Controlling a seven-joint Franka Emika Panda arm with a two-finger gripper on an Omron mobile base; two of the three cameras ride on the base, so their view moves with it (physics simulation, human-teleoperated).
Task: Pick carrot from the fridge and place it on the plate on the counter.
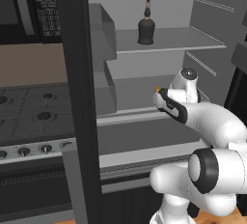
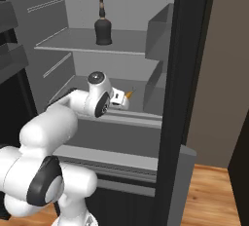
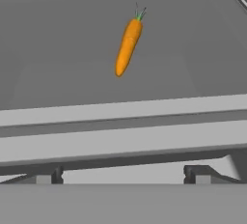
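Inside the tall dark-framed fridge (image 2: 192,49), the slim orange carrot (image 3: 128,47) lies loose on the light grey middle shelf (image 3: 58,63). Your two-finger gripper (image 3: 125,175) hovers short of it, fingers wide apart and empty, so the grab, carry and plating all remain.

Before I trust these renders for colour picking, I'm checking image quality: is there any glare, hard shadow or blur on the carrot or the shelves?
Hand view: the slim orange tapered carrot is crisp and evenly lit, with no glare and only a faint soft shadow patch on the light grey fridge shelf. Left base view: the dark glass bottle is sharp, flatly lit. Right base view: the same flat shading, no blur.
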